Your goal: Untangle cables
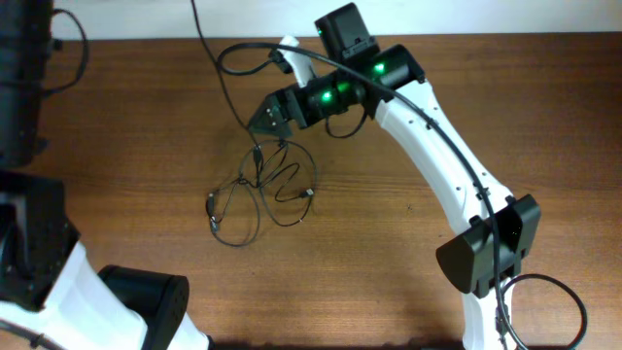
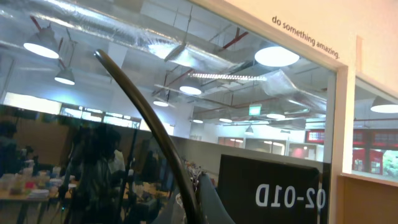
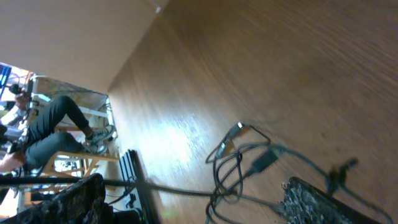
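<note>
The cables [image 1: 262, 190] lie as a loose tangle of thin black loops on the wooden table [image 1: 136, 146], with small plug ends at the left [image 1: 211, 204] and right [image 1: 308, 193]. One thin cord [image 1: 216, 68] runs from the tangle up to the far edge. My right gripper [image 1: 271, 117] hovers just beyond the tangle's far side. In the right wrist view its fingers [image 3: 317, 202] stand wide apart, open, with the cables [image 3: 239, 165] on the table between and below them, nothing held. My left gripper [image 2: 208, 205] is outside the overhead view, shut, pointing away from the table.
The right arm [image 1: 437, 156] reaches from the front right across to the far middle. The left arm's base [image 1: 58, 282] fills the front left corner, with dark parts [image 1: 19, 87] at the far left. The free end of a black cable [image 2: 149, 118] held in my left gripper sticks up in the left wrist view.
</note>
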Controlling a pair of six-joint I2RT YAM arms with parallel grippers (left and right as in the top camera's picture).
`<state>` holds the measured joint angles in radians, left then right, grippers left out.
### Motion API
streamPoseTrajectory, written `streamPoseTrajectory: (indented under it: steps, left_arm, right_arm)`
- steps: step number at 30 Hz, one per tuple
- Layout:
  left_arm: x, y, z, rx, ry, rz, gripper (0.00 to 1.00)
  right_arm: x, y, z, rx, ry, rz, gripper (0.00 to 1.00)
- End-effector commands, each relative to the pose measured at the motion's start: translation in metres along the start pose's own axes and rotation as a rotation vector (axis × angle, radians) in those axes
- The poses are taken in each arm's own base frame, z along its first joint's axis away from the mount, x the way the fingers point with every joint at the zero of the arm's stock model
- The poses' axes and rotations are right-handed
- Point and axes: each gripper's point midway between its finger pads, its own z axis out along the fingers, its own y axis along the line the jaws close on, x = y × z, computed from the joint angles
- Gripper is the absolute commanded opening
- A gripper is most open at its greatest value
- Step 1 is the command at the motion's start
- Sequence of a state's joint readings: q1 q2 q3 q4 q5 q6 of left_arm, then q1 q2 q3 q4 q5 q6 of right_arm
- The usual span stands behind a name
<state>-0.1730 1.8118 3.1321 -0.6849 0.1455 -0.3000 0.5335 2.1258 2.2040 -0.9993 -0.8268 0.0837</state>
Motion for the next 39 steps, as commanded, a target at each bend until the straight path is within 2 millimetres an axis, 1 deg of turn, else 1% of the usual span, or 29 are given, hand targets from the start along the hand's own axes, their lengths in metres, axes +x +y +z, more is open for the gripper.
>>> streamPoseTrajectory:
  steps: [1, 4, 6, 8, 9, 10, 12, 13, 14, 16, 17, 18, 20, 21, 23, 25, 28, 30, 31, 34, 35, 36, 37, 39]
  left_arm:
    - [-0.012, -0.003, -0.008, -0.004, -0.024, -0.008, 0.00]
    - [-0.011, -0.003, -0.009, -0.007, -0.014, -0.009, 0.00]
    - [-0.008, -0.002, -0.009, -0.010, -0.005, -0.010, 0.00]
    - [-0.005, 0.001, -0.009, -0.026, 0.008, -0.012, 0.00]
    - [-0.004, 0.002, -0.009, -0.031, 0.013, -0.013, 0.00]
    - [-0.003, 0.004, -0.009, -0.043, 0.017, -0.013, 0.00]
    - [-0.002, 0.005, -0.009, -0.049, 0.019, -0.003, 0.00]
    - [-0.001, 0.005, -0.009, -0.048, 0.022, -0.004, 0.00]
    - [-0.001, 0.005, -0.009, -0.046, 0.023, -0.004, 0.00]
    - [0.001, 0.004, -0.009, -0.043, 0.031, -0.005, 0.00]
    - [0.002, 0.004, -0.009, -0.041, 0.036, -0.006, 0.00]
    - [0.004, 0.005, -0.009, -0.043, 0.043, -0.007, 0.00]
    - [0.007, 0.006, -0.009, -0.047, 0.055, -0.008, 0.00]
    - [0.008, 0.006, -0.009, -0.049, 0.060, -0.009, 0.00]
    - [0.009, 0.006, -0.009, -0.049, 0.062, -0.009, 0.00]
    - [0.009, 0.006, -0.009, -0.049, 0.062, -0.009, 0.00]
    - [0.010, 0.007, -0.009, -0.050, 0.065, -0.010, 0.00]
    - [0.011, 0.007, -0.009, -0.052, 0.070, -0.010, 0.00]
    - [0.011, 0.007, -0.009, -0.053, 0.072, -0.011, 0.00]
    - [0.014, 0.008, -0.009, -0.056, 0.081, -0.011, 0.00]
    - [0.015, 0.009, -0.009, -0.059, 0.086, -0.012, 0.00]
    - [0.020, 0.011, -0.010, -0.071, 0.105, -0.015, 0.00]
    - [0.024, 0.013, -0.010, -0.077, 0.123, -0.017, 0.00]
    - [0.040, 0.019, -0.011, -0.102, 0.179, -0.024, 0.00]
  right_arm:
    - [0.000, 0.019, 0.015, -0.051, 0.010, -0.016, 0.92]
    - [0.000, 0.028, 0.020, -0.071, 0.010, -0.033, 0.92]
    - [0.001, 0.028, 0.019, -0.075, 0.014, -0.029, 0.92]
    - [0.004, 0.023, 0.016, -0.068, 0.024, -0.007, 0.92]
    - [0.005, 0.020, 0.012, -0.068, 0.028, 0.002, 0.92]
    - [0.007, 0.021, 0.009, -0.091, 0.034, -0.012, 0.92]
    - [0.012, 0.032, -0.001, -0.203, 0.038, -0.099, 0.92]
    - [0.014, 0.040, -0.007, -0.264, 0.036, -0.146, 0.95]
    - [0.017, 0.043, -0.013, -0.307, 0.031, -0.175, 0.96]
    - [0.017, 0.044, -0.016, -0.326, 0.025, -0.196, 0.97]
    - [0.017, 0.046, -0.016, -0.331, 0.022, -0.212, 0.96]
    - [0.018, 0.051, -0.013, -0.348, 0.018, -0.251, 0.97]
    - [0.016, 0.059, -0.006, -0.355, 0.013, -0.296, 0.96]
    - [0.013, 0.064, 0.001, -0.351, 0.003, -0.343, 0.96]
    - [0.006, 0.064, 0.012, -0.296, -0.008, -0.369, 0.92]
    - [-0.005, 0.060, 0.023, -0.211, -0.034, -0.371, 0.89]
    - [-0.020, 0.061, 0.033, -0.142, -0.080, -0.385, 0.80]
    - [-0.032, 0.060, 0.035, -0.105, -0.120, -0.367, 0.70]
    - [-0.036, 0.057, 0.035, -0.084, -0.132, -0.339, 0.59]
    - [-0.042, 0.043, 0.028, -0.051, -0.148, -0.260, 0.19]
    - [-0.043, 0.036, 0.023, -0.042, -0.152, -0.217, 0.09]
    - [-0.046, 0.024, 0.011, -0.025, -0.161, -0.150, 0.04]
    - [-0.048, 0.018, 0.003, -0.014, -0.169, -0.117, 0.04]
    - [-0.052, 0.007, -0.021, 0.014, -0.194, -0.073, 0.04]
